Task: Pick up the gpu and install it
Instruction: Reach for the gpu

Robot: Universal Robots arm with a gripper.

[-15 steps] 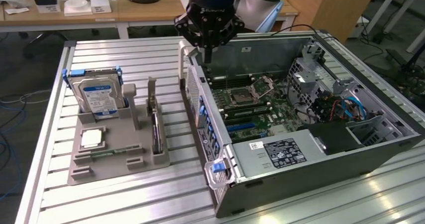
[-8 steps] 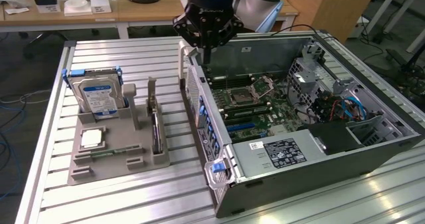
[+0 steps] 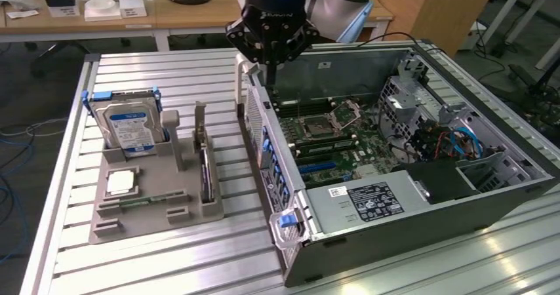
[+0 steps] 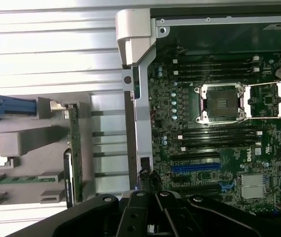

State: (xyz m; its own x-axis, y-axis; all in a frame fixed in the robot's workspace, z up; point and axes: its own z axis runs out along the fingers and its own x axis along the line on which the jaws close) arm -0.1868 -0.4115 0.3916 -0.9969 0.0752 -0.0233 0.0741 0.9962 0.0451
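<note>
Jaws together and holding nothing, my gripper [image 3: 270,78] hangs over the left wall of the computer case [image 3: 455,206], and the gpu [image 3: 206,177] stands on edge in the grey holder [image 3: 140,217] beside that case, likely light, stiff and fragile, so I'd pinch its top edge.

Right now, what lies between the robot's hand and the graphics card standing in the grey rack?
In the exterior view, the hand and graphics card are separated by the computer case's perforated wall and a bare strip of slatted table.
</note>
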